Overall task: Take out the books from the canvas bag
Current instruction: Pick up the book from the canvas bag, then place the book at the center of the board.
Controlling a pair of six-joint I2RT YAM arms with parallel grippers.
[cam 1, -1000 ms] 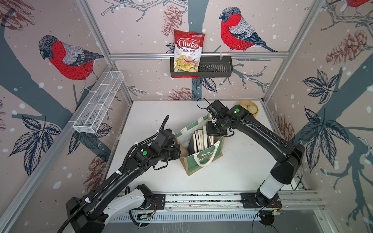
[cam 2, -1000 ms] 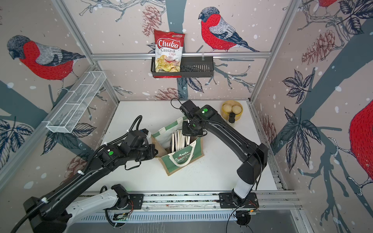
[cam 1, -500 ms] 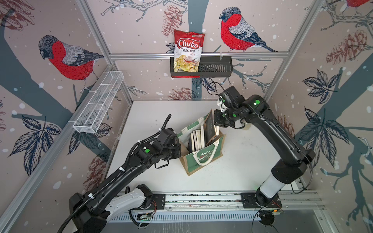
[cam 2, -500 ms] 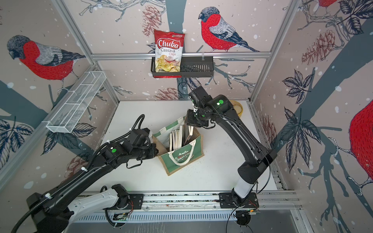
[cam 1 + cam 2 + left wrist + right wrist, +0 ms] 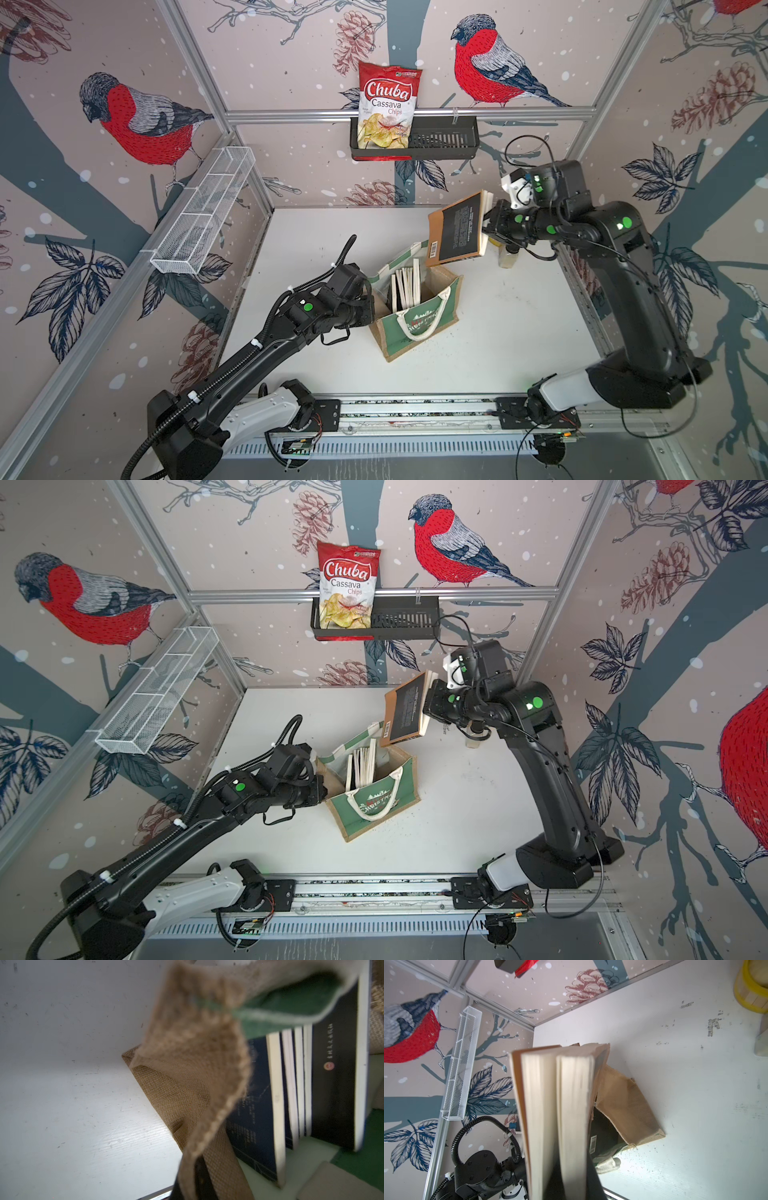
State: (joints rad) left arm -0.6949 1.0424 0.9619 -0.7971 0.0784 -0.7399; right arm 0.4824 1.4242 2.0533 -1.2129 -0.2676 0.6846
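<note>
Spreading under both arms is a scuffed white table [image 5: 519, 324], walled in by bullfinch-and-pinecone wallpaper. A black wall shelf [image 5: 444, 143] at upper centre carries a red chips bag [image 5: 388, 104], and a white mesh tray [image 5: 203, 212] hangs at the left. The canvas bag [image 5: 415, 332] stands mid-table, mouth up, with the other books [image 5: 405, 286] on edge inside, pale page edges upward. The left gripper [image 5: 370, 299] is clamped on the bag's left rim. The right gripper [image 5: 484, 226] pinches the brown-black book [image 5: 457, 230] by its page edge, in the air to the upper right of the bag's mouth. Its long axis runs roughly up and down the frame, spine toward frame left, barcoded back cover facing the camera. A second ago that gripper was down among the books; now its book is clear of the bag.
</note>
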